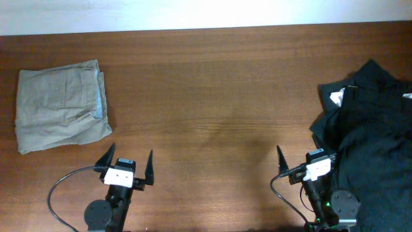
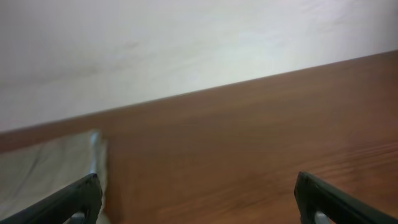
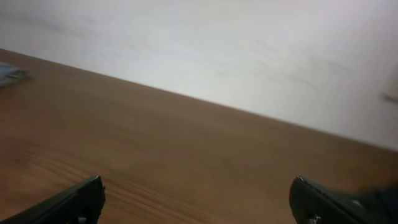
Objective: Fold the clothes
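Overhead. Folded beige garment (image 1: pixel 61 106) lies at the far left of the surface (image 1: pixel 212 96), squared off and apparently done. Black shorts (image 1: pixel 367 129) sit heaped at the right edge, crumpled and partly running out of frame, with a white tag (image 1: pixel 337 98) showing near the top left of the heap. Left gripper (image 1: pixel 131 151) is at the near edge, jaws wide, empty, and well apart from both garments. Right gripper (image 1: pixel 306 154) is at the near edge just beside the heap, holding nothing. Its outer finger is at the black cloth, not under it; I cannot tell whether it is touching or clear of it.

Left wrist. Left gripper (image 2: pixel 199 205) is spread wide over bare wood. The beige garment (image 2: pixel 43 168) is ahead to the left, and the pale wall (image 2: pixel 186 43) is beyond.

Right wrist. Right gripper (image 3: pixel 199 205) is also wide, with nothing between the jaws. Black cloth (image 3: pixel 380 198) is just in at the lower right corner.

Judgement: the step in hand is fetching the shorts to the middle. Take a single layer at the waistband near the tag, not a bunched fistful. Drag it low across the wood so the legs trail flat. Bring the left gripper in to pinch the opposite waistband corner before any fold is made.
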You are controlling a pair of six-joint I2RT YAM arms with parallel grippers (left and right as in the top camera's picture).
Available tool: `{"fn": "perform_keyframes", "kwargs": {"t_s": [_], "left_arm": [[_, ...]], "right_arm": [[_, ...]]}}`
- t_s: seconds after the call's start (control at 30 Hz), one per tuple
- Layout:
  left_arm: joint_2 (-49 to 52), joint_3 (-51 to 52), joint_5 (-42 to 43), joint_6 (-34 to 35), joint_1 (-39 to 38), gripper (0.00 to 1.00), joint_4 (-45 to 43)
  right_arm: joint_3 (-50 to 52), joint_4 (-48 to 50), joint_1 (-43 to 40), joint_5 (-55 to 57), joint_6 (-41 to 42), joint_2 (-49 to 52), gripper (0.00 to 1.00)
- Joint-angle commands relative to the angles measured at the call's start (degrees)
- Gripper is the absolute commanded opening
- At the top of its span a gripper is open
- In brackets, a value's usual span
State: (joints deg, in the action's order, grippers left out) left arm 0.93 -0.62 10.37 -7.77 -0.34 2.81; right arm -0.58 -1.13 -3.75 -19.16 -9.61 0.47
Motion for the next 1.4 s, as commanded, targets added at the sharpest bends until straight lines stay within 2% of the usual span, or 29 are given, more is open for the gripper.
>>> {"fn": "perform_keyframes", "kwargs": {"t_s": [0.0, 0.07, 0.17, 0.23, 0.33, 0.47, 0.53, 0.6, 0.67, 0.73, 0.77, 0.8, 0.9, 1.0, 1.07, 1.17, 1.23, 1.27, 1.3, 1.33, 1.37], "left_arm": [[0.2, 0.0, 8.9, -0.9, 0.0, 0.99, -4.6], [0.2, -1.0, 8.6, -0.9, 0.0, 0.99, -8.7], [1.6, -6.8, 3.1, -0.7, 0.0, 0.99, -7.8], [9.7, -16.7, -1.7, 0.6, 0.0, 0.99, -1.9], [33.6, -38.2, -4.8, 0.4, 0.0, 0.99, 10.0], [62.5, -65.1, -2.1, 0.4, 0.0, 0.99, 30.3], [71.3, -73.1, -0.7, 0.4, 0.0, 0.99, 37.0], [76.0, -75.3, -0.5, 0.4, 0.0, 0.99, 38.7], [78.4, -75.3, 4.2, 0.9, 0.0, 0.99, 39.8], [78.5, -75.3, 6.4, 0.8, 0.0, 0.99, 39.8], [78.8, -75.3, 8.4, 0.9, 0.0, 0.99, 39.8], [79.5, -75.3, 9.0, 1.0, 0.0, 0.99, 40.7], [80.9, -75.3, 9.0, 1.0, -1.7, 0.99, 44.2], [81.4, -75.3, 8.9, 1.0, -6.9, 0.99, 43.3], [83.0, -75.3, 8.9, 1.0, -9.7, 0.99, 43.3], [87.1, -75.3, 8.8, 1.0, -11.7, 0.99, 43.0], [89.1, -75.3, 8.8, 1.0, -11.7, 0.99, 43.1], [90.0, -75.3, 8.8, 1.0, -11.7, 0.99, 43.1], [90.5, -75.3, 8.8, 1.0, -11.7, 0.99, 43.1], [90.8, -75.3, 8.8, 1.0, -11.7, 0.99, 43.1], [90.9, -75.3, 8.8, 1.0, -11.7, 0.99, 43.1]], "right_arm": [[0.3, 2.5, -0.4, -13.5, 5.1, 0.1, 0.99], [-1.3, 6.3, -0.4, -13.8, 15.3, 0.1, 0.99], [-7.7, 5.3, -0.4, -11.6, 15.8, 0.8, 0.99], [-15.8, -2.1, -0.4, -7.3, 15.9, 6.3, 0.99], [-34.5, -17.7, -0.4, -4.2, 15.9, 26.3, 0.99], [-63.9, -39.5, -0.4, -3.1, 15.9, 54.0, 0.99], [-74.1, -47.2, -0.4, -3.6, 15.9, 63.6, 0.99], [-76.6, -50.0, -0.4, -6.0, 15.9, 69.1, 0.99], [-76.6, -52.1, -0.5, -1.4, 16.0, 75.1, 0.99], [-76.6, -52.2, -0.8, 7.8, 18.9, 79.0, 0.99], [-76.7, -50.3, -3.2, 18.2, 25.6, 83.3, 0.99], [-76.7, -48.4, -5.4, 20.6, 27.9, 85.8, 0.99], [-77.5, -39.3, -17.4, 21.0, 30.1, 97.6, 0.98], [-77.5, -31.3, -22.0, 21.7, 30.0, 103.3, 1.0], [-77.5, -27.8, -23.3, 22.4, 30.1, 106.6, 0.97], [-77.5, -25.0, -23.3, 22.4, 30.0, 112.3, 0.86], [-77.5, -22.3, -23.3, 22.2, 30.1, 115.0, 0.88], [-77.5, -21.1, -23.3, 22.2, 30.1, 116.4, 0.81], [-77.5, -21.0, -23.3, 22.2, 30.0, 116.8, 0.57], [-77.5, -21.0, -23.3, 22.3, 30.0, 116.8, 0.22], [-77.5, -21.1, -23.3, 22.3, 30.0, 116.6, 0.05]]}}
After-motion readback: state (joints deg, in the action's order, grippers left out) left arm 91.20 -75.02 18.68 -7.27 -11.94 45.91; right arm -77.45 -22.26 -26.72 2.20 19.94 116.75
